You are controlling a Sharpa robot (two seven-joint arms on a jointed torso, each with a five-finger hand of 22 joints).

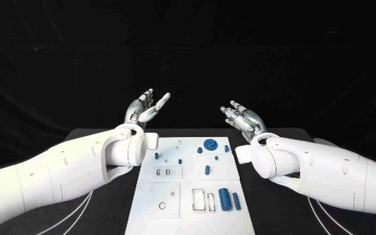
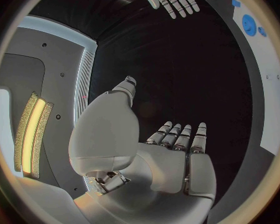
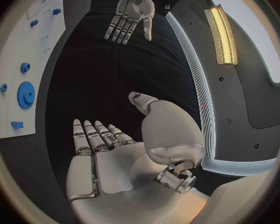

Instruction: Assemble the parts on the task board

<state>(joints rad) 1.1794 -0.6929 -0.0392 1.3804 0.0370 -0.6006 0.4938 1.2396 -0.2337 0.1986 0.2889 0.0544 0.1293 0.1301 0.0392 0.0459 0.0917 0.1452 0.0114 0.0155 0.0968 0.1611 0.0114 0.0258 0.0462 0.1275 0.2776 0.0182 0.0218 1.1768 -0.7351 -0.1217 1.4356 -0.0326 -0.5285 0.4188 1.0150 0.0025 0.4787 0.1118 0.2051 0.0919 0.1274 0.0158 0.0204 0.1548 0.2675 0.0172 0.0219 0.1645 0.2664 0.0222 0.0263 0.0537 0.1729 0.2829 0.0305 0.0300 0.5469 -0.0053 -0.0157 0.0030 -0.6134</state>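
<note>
Hovering left hand (image 1: 146,108), right hand (image 1: 244,117), fingers spread wide, task board (image 1: 176,202) below.

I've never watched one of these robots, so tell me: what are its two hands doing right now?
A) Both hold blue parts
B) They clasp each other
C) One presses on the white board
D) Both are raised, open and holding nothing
D: the left hand and the right hand are lifted beyond the task board, fingers spread and holding nothing, while the blue parts lie on the board.

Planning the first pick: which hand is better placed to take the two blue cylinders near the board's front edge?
Right, probably. Both hands, left and right, hover open beyond the task board; the cylinders lie on its right side.
</note>
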